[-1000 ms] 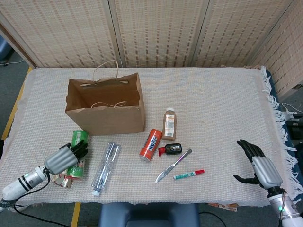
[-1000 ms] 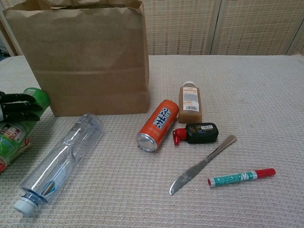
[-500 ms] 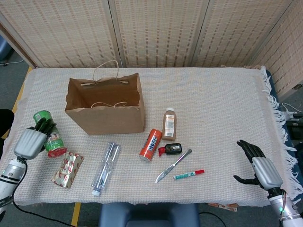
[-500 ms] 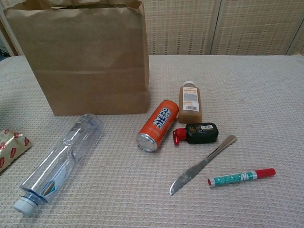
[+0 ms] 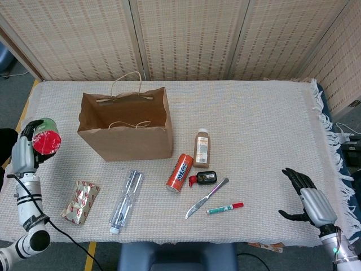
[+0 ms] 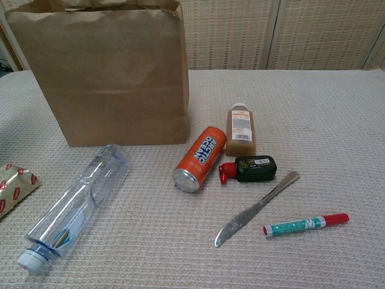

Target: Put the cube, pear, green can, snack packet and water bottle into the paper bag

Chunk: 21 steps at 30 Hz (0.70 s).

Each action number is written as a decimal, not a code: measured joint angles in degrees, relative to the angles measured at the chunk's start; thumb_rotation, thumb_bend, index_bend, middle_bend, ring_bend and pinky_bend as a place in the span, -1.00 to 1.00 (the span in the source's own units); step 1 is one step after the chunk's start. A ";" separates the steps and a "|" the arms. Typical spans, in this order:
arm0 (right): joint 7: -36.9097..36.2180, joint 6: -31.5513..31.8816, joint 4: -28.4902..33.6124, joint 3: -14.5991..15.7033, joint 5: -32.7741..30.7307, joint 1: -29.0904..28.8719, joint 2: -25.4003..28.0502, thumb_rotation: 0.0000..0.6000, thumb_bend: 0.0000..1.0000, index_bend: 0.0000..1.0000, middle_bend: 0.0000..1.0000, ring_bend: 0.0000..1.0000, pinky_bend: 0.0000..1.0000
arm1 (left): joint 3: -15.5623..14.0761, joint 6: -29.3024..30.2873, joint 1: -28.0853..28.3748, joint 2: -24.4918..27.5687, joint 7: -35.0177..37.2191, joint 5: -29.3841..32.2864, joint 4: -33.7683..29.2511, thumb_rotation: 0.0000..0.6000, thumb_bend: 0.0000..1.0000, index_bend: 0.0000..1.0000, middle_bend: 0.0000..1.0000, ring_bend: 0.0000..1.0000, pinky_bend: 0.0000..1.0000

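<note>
My left hand [image 5: 25, 151] grips the green can [image 5: 45, 139] and holds it lifted at the far left, its red end facing the head camera. The open paper bag [image 5: 127, 134] stands upright to its right, also seen close up as a brown wall [image 6: 108, 78]. The snack packet [image 5: 80, 202] [image 6: 12, 186] lies flat near the front left. The clear water bottle [image 5: 126, 200] [image 6: 75, 208] lies on its side beside it. My right hand [image 5: 307, 199] hovers open at the front right, holding nothing. I see no cube or pear.
An orange can [image 5: 179, 172] [image 6: 199, 159], a brown bottle [image 5: 201, 148], a small black bottle with a red cap [image 5: 204, 178], a knife [image 5: 206, 198] and a marker [image 5: 224, 208] lie right of the bag. The woven table cover [image 5: 254, 130] ends in a fringe at right.
My left hand lifted the green can off the snack packet, carried it left and up, and tipped it so the red end faces the camera. The right hand stayed still.
</note>
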<state>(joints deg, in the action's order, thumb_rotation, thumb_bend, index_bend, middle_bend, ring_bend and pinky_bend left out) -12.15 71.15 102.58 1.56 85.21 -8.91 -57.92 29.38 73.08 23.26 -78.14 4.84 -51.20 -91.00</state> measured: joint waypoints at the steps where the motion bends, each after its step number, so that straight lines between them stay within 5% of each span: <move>1: 0.24 0.04 -0.12 0.01 0.07 -0.01 -0.01 1.00 -0.88 -1.00 -1.00 -1.00 -1.00 | 3.25 -0.51 0.03 0.73 1.84 2.31 -4.53 1.00 0.19 0.39 0.38 0.29 0.41; 5: 1.39 0.45 -0.50 0.13 0.79 0.05 -0.22 1.00 -0.88 -1.00 -1.00 -1.00 -1.00 | 12.56 -1.68 0.43 3.37 9.34 5.17 -16.45 1.00 0.20 0.39 0.38 0.29 0.41; 10: 1.07 0.47 -0.55 0.30 1.10 0.04 -0.15 1.00 -0.88 -1.00 -1.00 -1.00 -1.00 | 16.94 -1.96 3.66 5.95 11.33 4.01 -23.99 1.00 0.20 0.39 0.37 0.29 0.41; 15: 0.51 0.58 -0.35 0.45 1.40 0.10 0.21 1.00 -0.88 -1.00 -1.00 -1.00 -1.00 | 15.65 -2.25 7.24 6.25 6.99 3.72 -26.43 1.00 0.20 0.39 0.36 0.28 0.40; 21: 0.46 0.50 0.02 0.65 1.78 0.06 0.63 1.00 -0.88 -1.00 -1.00 -1.00 -1.00 | 9.77 -2.19 11.31 3.71 1.49 2.80 -25.86 1.00 0.20 0.37 0.35 0.25 0.37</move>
<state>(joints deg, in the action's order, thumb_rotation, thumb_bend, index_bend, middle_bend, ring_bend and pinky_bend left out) -11.68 71.65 102.60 2.21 86.99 -8.85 -57.29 39.15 70.89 34.56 -74.42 6.33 -48.40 -116.86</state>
